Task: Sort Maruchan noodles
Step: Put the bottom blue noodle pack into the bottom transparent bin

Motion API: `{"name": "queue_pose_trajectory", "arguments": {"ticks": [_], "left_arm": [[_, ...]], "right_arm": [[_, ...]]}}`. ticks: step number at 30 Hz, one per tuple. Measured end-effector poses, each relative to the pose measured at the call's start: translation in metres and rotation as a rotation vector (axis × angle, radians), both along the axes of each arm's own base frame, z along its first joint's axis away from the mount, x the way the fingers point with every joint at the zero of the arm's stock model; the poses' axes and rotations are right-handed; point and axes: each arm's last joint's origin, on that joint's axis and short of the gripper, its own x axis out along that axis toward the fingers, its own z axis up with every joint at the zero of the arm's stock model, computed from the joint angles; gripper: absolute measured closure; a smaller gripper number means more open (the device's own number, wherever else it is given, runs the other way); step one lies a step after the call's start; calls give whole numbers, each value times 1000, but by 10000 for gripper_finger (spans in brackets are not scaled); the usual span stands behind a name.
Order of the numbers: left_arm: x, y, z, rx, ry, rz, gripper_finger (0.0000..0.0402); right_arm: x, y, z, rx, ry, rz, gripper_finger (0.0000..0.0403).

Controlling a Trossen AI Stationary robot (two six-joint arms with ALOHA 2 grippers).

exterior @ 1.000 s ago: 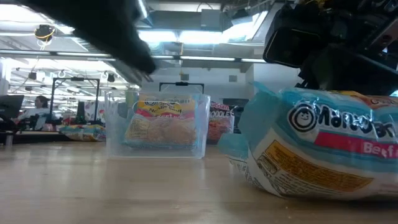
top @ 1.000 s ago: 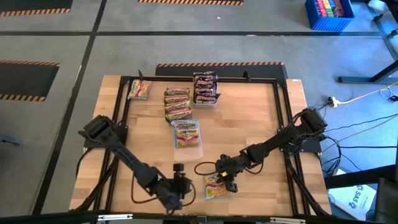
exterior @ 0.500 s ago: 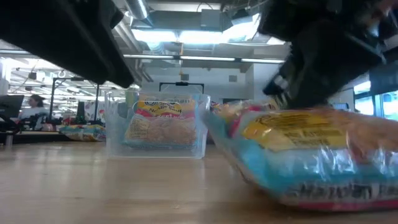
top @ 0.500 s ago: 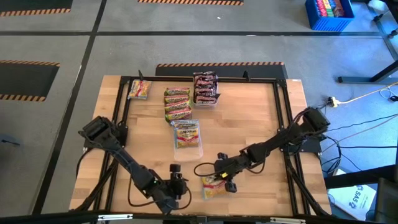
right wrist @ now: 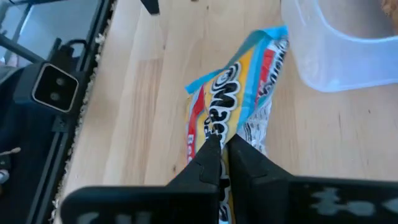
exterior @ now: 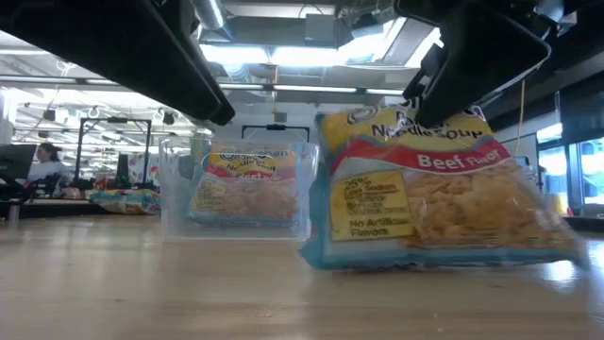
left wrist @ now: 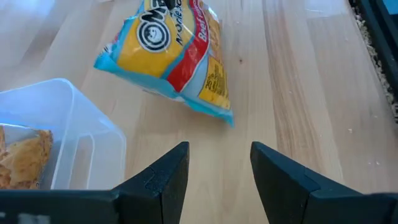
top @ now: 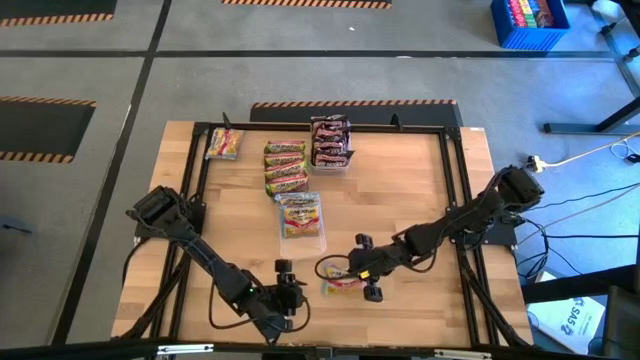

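The work surface is a pale wooden table edged by a black metal frame, standing on a grey floor marked with orange-and-black hazard tape; a blue crate sits off at the far corner of the room, and cables trail beside the table's right side. From table height the hall behind is bright with ceiling lights, and a person sits at a desk far off. Near the front edge, the right gripper pinches one yellow, red and light-blue Maruchan packet by its upper edge, so it stands nearly upright with its lower edge on the wood, "Beef Flavor" readable on its face. The left gripper hovers close by, fingers spread with nothing between them, pointed at that packet. Just behind stands a clear tray holding a like-coloured packet; farther back lie a stack of green-and-orange packets, a tray of dark brown-red packets, and one loose packet at the far left corner.
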Motion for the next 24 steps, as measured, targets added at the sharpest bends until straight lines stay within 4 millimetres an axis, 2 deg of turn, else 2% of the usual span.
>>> {"name": "queue_pose_trajectory", "arguments": {"ticks": [18,24], "left_arm": [[4,6,1,40,-39,53,232],[5,7,1,42,-39,58,208]], "right_arm": [[0,0,1,-20,-17,0,402],[0,0,1,-20,-17,1,402]]}}
